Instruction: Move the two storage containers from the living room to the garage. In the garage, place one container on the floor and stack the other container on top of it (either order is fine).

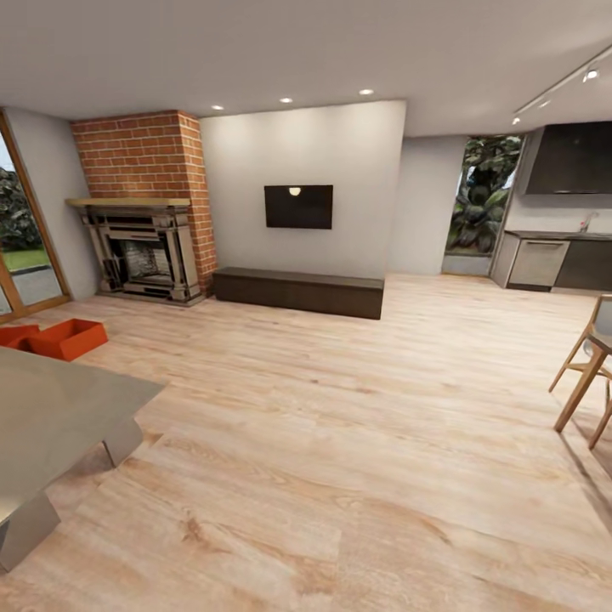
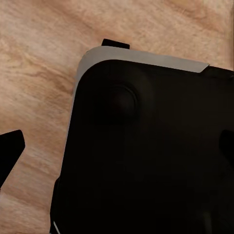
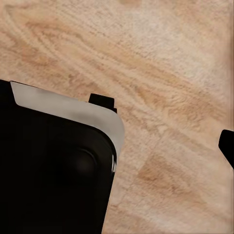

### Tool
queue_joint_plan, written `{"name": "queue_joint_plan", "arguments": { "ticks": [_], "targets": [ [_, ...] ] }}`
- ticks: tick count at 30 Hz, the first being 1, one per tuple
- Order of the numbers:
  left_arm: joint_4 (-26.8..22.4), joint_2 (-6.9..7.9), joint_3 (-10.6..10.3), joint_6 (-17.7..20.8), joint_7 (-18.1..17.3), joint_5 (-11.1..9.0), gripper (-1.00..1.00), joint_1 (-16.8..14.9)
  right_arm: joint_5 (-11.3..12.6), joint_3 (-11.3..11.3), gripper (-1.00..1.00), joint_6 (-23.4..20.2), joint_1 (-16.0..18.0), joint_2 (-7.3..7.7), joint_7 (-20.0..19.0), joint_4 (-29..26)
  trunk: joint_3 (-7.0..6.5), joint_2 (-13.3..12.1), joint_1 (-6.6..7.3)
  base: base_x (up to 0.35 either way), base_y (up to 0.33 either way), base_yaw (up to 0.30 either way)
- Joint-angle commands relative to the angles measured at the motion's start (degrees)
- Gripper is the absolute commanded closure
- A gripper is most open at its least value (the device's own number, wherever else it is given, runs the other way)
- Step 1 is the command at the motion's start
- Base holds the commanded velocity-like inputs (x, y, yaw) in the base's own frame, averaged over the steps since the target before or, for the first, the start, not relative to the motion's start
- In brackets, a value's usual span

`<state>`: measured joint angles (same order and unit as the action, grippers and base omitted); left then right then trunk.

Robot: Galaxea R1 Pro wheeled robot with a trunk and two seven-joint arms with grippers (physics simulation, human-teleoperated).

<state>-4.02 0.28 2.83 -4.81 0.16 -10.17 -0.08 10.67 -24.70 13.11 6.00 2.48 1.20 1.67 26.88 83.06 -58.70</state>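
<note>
Two red boxes sit on wood floor far left, approach step pending; gripper states can't be told, nothing visibly held.

My left gripper and right gripper hang beside my dark base, jaws spread wide, holding nothing.

Head camera sits high, looking forward and slightly down across the wood plank floor toward the far wall with the television and the brick fireplace. Both wrist cameras point steeply down, close over the robot's dark base, sharing those same floor planks.
</note>
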Motion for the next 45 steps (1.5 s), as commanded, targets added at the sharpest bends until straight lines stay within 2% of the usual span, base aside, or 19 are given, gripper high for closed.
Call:
{"name": "queue_joint_plan", "arguments": {
  "ticks": [1, 45],
  "targets": [
    [0.0, -0.01, 0.2, -0.1, 0.0, -0.2, -1.00, 0.0, 0.5, -0.5, -1.00, 0.3, 0.1, -0.03, 0.0, 0.2, 0.05, 0.0, -0.03, 0.324, 0.000, 0.000],
    [0.0, -0.12, 0.3, -0.6, 0.3, -0.1, -1.00, 0.0, 0.6, -0.5, -1.00, 0.3, 0.1, -0.02, 0.0, 0.2, 0.05, 0.0, -0.03, 0.324, 0.000, 0.000]
  ]
}}
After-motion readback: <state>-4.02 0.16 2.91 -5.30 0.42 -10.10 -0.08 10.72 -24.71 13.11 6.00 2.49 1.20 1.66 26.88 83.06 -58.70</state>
